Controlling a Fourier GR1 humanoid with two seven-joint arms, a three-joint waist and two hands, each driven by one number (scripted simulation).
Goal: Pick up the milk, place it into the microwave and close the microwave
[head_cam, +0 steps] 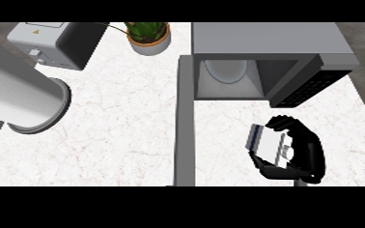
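My right hand is curled around the milk, a white carton with a blue edge, with fingers wrapped over its top and thumb under its lower end, so the carton is clamped in my grasp. Hand and carton sit just in front of the microwave, toward its right side, over the white marbled surface. The microwave stands open: its grey cavity faces me with the round turntable plate visible inside, and its door swings out on the left, seen edge-on as a long grey strip reaching toward me. Left of the microwave, close by, is a potted plant. Farther left is a white and grey appliance. A large grey cylinder fills the far left. My left hand does not show.
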